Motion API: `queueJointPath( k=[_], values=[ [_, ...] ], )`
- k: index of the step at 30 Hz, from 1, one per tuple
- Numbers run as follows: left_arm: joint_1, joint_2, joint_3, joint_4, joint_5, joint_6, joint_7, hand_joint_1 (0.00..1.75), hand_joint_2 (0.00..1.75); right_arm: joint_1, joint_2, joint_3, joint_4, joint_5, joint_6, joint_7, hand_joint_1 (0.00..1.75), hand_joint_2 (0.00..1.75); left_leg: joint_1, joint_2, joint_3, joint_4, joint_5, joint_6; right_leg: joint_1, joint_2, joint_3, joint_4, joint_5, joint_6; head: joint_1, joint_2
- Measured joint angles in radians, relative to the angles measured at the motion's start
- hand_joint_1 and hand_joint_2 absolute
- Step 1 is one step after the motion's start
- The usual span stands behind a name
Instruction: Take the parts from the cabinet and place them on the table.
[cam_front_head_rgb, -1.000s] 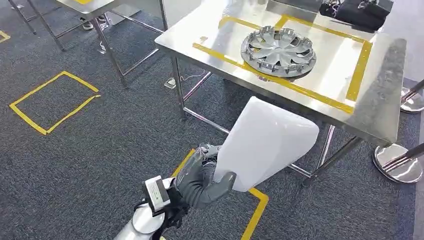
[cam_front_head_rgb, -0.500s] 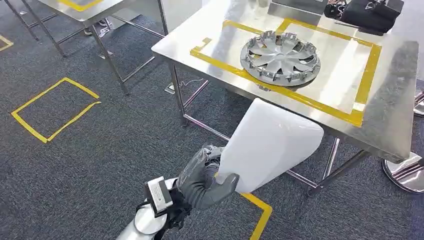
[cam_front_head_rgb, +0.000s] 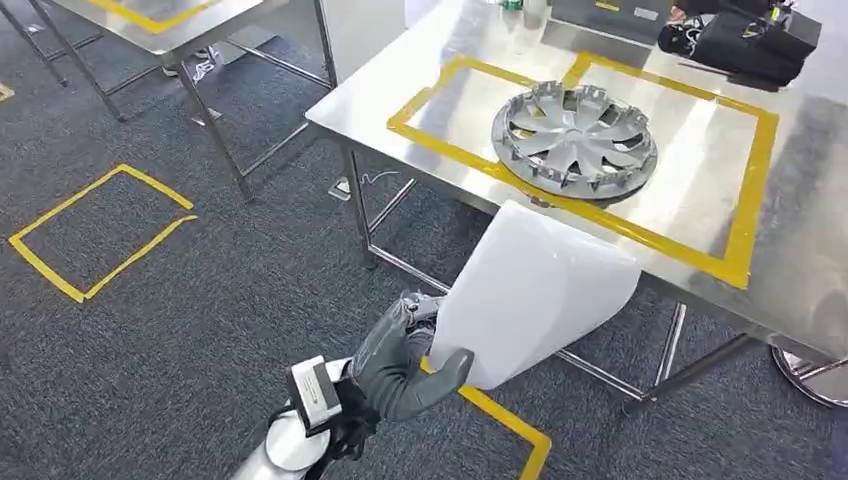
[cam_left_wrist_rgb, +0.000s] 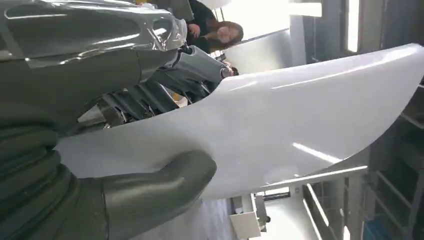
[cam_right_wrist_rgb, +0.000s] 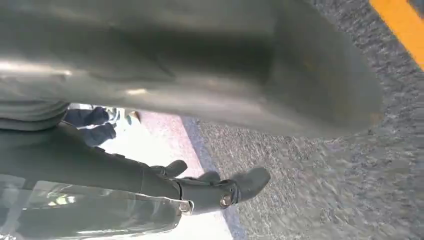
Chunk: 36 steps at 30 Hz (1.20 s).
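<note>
Gripping the white panel (cam_front_head_rgb: 530, 295), the left hand (cam_front_head_rgb: 405, 355) holds it just beside the table edge (cam_front_head_rgb: 440, 178).

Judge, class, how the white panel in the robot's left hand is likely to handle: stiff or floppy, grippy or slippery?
The white panel probably is stiff: it juts well beyond the left hand without drooping. Its glossy, streak-reflecting surface suggests it may be slippery. Held only at one end, it could twist in the grip.

I see a steel table (cam_front_head_rgb: 440, 60) marked with yellow tape rectangles (cam_front_head_rgb: 745, 190); a silver wheel cover (cam_front_head_rgb: 574, 136) lies inside one, a black bag (cam_front_head_rgb: 745, 40) at the far edge. Dark carpet (cam_front_head_rgb: 230, 290) below carries yellow tape squares (cam_front_head_rgb: 95, 230).
</note>
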Motion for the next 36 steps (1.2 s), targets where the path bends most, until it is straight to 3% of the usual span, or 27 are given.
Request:
queueJointPath(
  k=[1,2,3,4,5,6,7,9,10,13,14,15,16,19,20,21,22,24,25,26,27,29,30,32,34,35,36],
  values=[
    [-0.002,-0.002,0.000,0.000,0.000,0.000,-0.001,1.75,1.75,-0.002,0.000,0.000,0.000,0.000,0.000,0.000,0.00,0.00,0.000,0.000,0.005,0.000,-0.006,0.006,0.000,0.000,-0.038,0.062,-0.003,0.001,-0.001,0.000],
    [-0.002,-0.002,0.000,0.000,0.000,-0.001,-0.001,1.75,1.75,-0.003,-0.001,0.000,0.000,0.000,0.000,0.000,0.00,0.00,-0.001,0.000,0.010,0.000,-0.014,0.009,0.000,0.000,-0.090,0.136,-0.026,0.003,0.000,0.000],
    [0.000,-0.001,0.000,0.001,0.000,-0.002,-0.001,1.75,1.75,-0.002,-0.003,0.000,0.000,0.000,0.000,0.000,0.00,0.00,-0.003,-0.001,0.018,0.000,-0.023,0.012,0.000,0.000,-0.141,0.202,-0.069,0.007,-0.001,0.000],
    [0.001,-0.001,0.000,0.003,0.000,-0.002,-0.001,1.75,1.75,0.001,-0.004,0.000,0.000,0.000,0.000,0.000,0.00,0.00,-0.003,-0.004,0.026,0.000,-0.031,0.013,0.000,0.000,-0.175,0.238,-0.099,0.010,0.000,0.000],
    [0.001,-0.002,0.000,0.006,0.000,-0.002,-0.001,1.75,1.75,0.004,-0.004,-0.001,0.000,0.000,0.000,0.000,0.00,0.00,-0.004,-0.007,0.038,0.000,-0.040,0.013,0.000,0.000,-0.194,0.236,-0.101,0.013,0.000,0.000],
    [0.001,-0.001,0.000,0.008,0.000,-0.002,-0.001,1.75,1.75,0.004,-0.004,-0.001,0.000,0.000,0.000,0.000,0.00,0.00,-0.004,-0.008,0.051,0.000,-0.050,0.012,0.000,0.000,-0.192,0.196,-0.081,0.012,-0.001,0.000],
    [0.001,-0.002,0.000,0.008,0.000,-0.002,-0.001,1.75,1.75,0.004,-0.004,-0.001,0.000,0.001,0.000,0.000,0.00,0.00,-0.004,-0.008,0.067,0.000,-0.061,0.009,0.000,0.000,-0.175,0.127,-0.037,0.011,0.000,0.000],
    [0.001,-0.002,0.000,0.008,0.000,-0.002,-0.001,1.75,1.75,0.006,-0.005,-0.001,0.000,0.002,0.000,0.000,0.00,0.00,-0.004,-0.006,0.082,-0.001,-0.086,0.001,0.000,-0.001,-0.130,-0.045,0.114,0.006,0.000,0.000],
    [0.000,-0.001,0.000,0.011,0.000,-0.002,-0.002,1.75,1.75,0.005,-0.005,0.000,0.000,0.002,0.000,0.000,0.00,0.00,-0.007,-0.008,0.099,0.003,-0.095,-0.005,0.005,-0.003,-0.132,-0.045,0.088,0.001,-0.004,0.000],
    [-0.002,-0.006,0.000,0.011,-0.001,-0.001,-0.003,1.75,1.75,0.005,-0.006,-0.001,0.000,0.003,0.000,0.000,0.00,0.00,-0.005,-0.007,0.102,0.006,-0.101,-0.017,0.012,-0.002,-0.123,-0.048,0.095,-0.018,-0.005,0.000],
    [-0.002,-0.007,0.000,0.011,-0.001,-0.001,-0.002,1.75,1.75,0.004,-0.006,-0.001,0.000,0.003,0.000,0.000,0.00,0.00,-0.005,-0.007,0.100,0.014,-0.102,-0.019,0.005,0.000,-0.111,-0.050,0.092,-0.023,-0.004,0.000],
    [-0.003,-0.007,0.000,0.011,-0.001,-0.001,-0.003,1.75,1.75,0.004,-0.007,-0.002,0.000,0.003,0.000,0.000,0.00,0.00,-0.005,-0.003,0.078,0.050,-0.098,-0.025,0.003,-0.001,-0.102,-0.055,0.089,-0.028,-0.004,0.000],
    [-0.005,-0.007,0.000,0.011,0.000,-0.001,-0.003,1.75,1.75,0.003,-0.009,-0.002,0.000,0.003,0.000,0.000,0.00,0.00,-0.003,-0.001,0.036,0.120,-0.105,-0.032,0.002,-0.001,-0.094,-0.057,0.083,-0.035,-0.009,0.000],
    [-0.003,-0.003,0.000,0.013,0.000,0.000,-0.003,1.75,1.75,0.004,-0.008,-0.002,0.000,0.003,0.000,0.000,0.00,0.00,0.007,-0.001,-0.106,0.314,-0.189,-0.048,0.000,-0.002,-0.072,-0.057,0.060,-0.036,-0.007,0.000],
    [-0.003,-0.003,0.000,0.014,0.000,0.000,-0.003,1.75,1.75,0.004,-0.008,-0.002,0.000,0.003,0.000,0.000,0.00,0.00,0.009,-0.001,-0.131,0.327,-0.192,-0.050,-0.001,-0.001,-0.061,-0.057,0.051,-0.035,-0.008,0.000],
    [-0.003,-0.001,0.000,0.014,0.000,0.000,-0.003,1.75,1.75,0.004,-0.008,-0.002,0.000,0.003,0.000,0.000,0.00,0.00,0.010,-0.001,-0.133,0.296,-0.170,-0.050,-0.002,0.000,-0.048,-0.057,0.042,-0.034,-0.008,0.000],
    [-0.003,-0.001,0.000,0.014,0.000,0.000,-0.003,1.75,1.75,0.004,-0.008,-0.002,0.000,0.005,0.000,0.000,0.00,0.00,0.011,-0.001,-0.115,0.229,-0.122,-0.048,-0.003,0.001,-0.034,-0.057,0.032,-0.031,-0.008,0.000],
    [-0.004,-0.001,-0.001,0.013,0.000,0.000,-0.003,1.75,1.75,0.004,-0.008,-0.003,0.000,0.009,0.000,0.000,0.00,0.00,0.011,0.002,-0.055,0.059,-0.001,-0.042,-0.005,0.002,-0.012,-0.059,0.014,-0.024,-0.008,0.000],
    [-0.004,0.000,-0.001,0.014,0.000,0.000,-0.003,1.75,1.75,0.002,-0.008,-0.003,0.000,0.011,0.000,0.000,0.00,0.00,0.006,0.005,-0.049,0.030,0.008,-0.039,-0.002,0.002,-0.002,-0.057,0.005,-0.018,-0.007,0.000],
    [-0.004,-0.001,-0.001,0.013,-0.001,0.000,-0.003,1.75,1.75,0.000,-0.007,-0.003,0.000,0.012,0.000,0.000,0.00,0.00,0.003,0.003,-0.049,0.028,-0.020,-0.032,-0.001,0.004,-0.002,-0.064,0.001,-0.010,-0.007,0.000],
    [-0.004,-0.001,-0.001,0.013,0.000,0.000,-0.003,1.75,1.75,0.000,-0.007,-0.003,0.000,0.012,0.000,0.001,0.00,0.00,0.002,0.003,-0.039,0.023,-0.008,-0.024,-0.002,0.003,-0.005,-0.073,-0.002,-0.002,-0.009,0.000],
    [-0.005,-0.003,0.000,0.013,0.000,0.000,-0.003,1.75,1.75,0.001,-0.007,-0.003,0.000,0.012,0.000,0.001,0.00,0.00,0.006,0.002,-0.020,0.016,-0.005,-0.009,-0.002,0.003,0.020,-0.067,0.006,0.010,-0.006,0.000],
    [-0.004,-0.004,0.000,0.013,0.000,0.000,-0.003,1.75,1.75,-0.001,-0.006,-0.003,0.000,0.012,0.000,0.001,0.00,0.00,0.011,0.003,-0.007,0.007,-0.006,-0.007,-0.003,0.001,0.008,-0.046,0.002,0.010,-0.005,0.000],
    [-0.007,-0.007,0.000,0.013,0.000,0.000,-0.003,1.75,1.75,-0.006,-0.006,-0.003,0.000,0.012,0.000,0.001,0.00,0.00,0.011,0.004,0.006,0.005,-0.014,0.002,-0.001,0.000,-0.074,0.091,0.000,0.010,0.001,0.000],
    [-0.003,-0.007,-0.001,0.014,0.000,0.000,-0.003,1.75,1.75,-0.002,-0.008,-0.004,0.000,0.012,0.000,0.001,0.00,0.00,0.007,0.001,0.019,0.005,-0.029,0.009,0.001,0.000,-0.170,0.214,-0.063,0.012,0.000,0.000],
    [-0.002,-0.007,-0.001,0.014,0.000,0.000,-0.003,1.75,1.75,0.002,-0.009,-0.005,0.000,0.012,0.000,0.001,0.00,0.00,0.005,-0.003,0.029,0.005,-0.038,0.011,0.001,0.000,-0.200,0.235,-0.094,0.013,0.000,0.000],
    [-0.002,-0.007,-0.001,0.014,0.000,0.000,-0.003,1.75,1.75,0.004,-0.009,-0.006,0.000,0.012,0.000,0.001,0.00,0.00,0.003,-0.006,0.040,0.005,-0.047,0.011,0.002,0.000,-0.212,0.219,-0.102,0.013,0.000,0.000]
  ],
)
